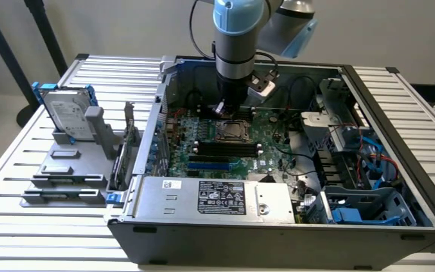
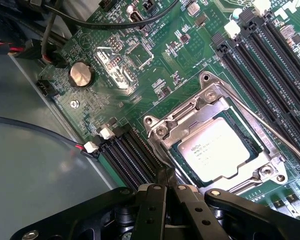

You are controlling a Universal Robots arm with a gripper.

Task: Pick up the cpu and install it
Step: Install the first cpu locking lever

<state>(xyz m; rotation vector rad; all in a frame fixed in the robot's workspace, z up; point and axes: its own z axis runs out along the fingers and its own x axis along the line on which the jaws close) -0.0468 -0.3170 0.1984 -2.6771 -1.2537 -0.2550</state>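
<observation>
The cpu (image 2: pixel 215 150) lies flat in its socket on the green motherboard (image 2: pixel 162 57). Its silver top shows through the metal retention frame (image 2: pixel 190 116) lying over it. The gripper (image 2: pixel 165 176) hangs just above the board at the frame's edge, beside the black slots (image 2: pixel 125 155). Its fingers are clenched together with nothing between them.

In the exterior view, 1 arm (image 1: pixel 237 34) reaches down into the open computer case (image 1: pixel 278 249), which rests on a slatted white surface (image 1: pixel 21 164). A hard drive (image 1: pixel 68 116) stands in a grey holder (image 1: pixel 66 170) at the exterior view's left.
</observation>
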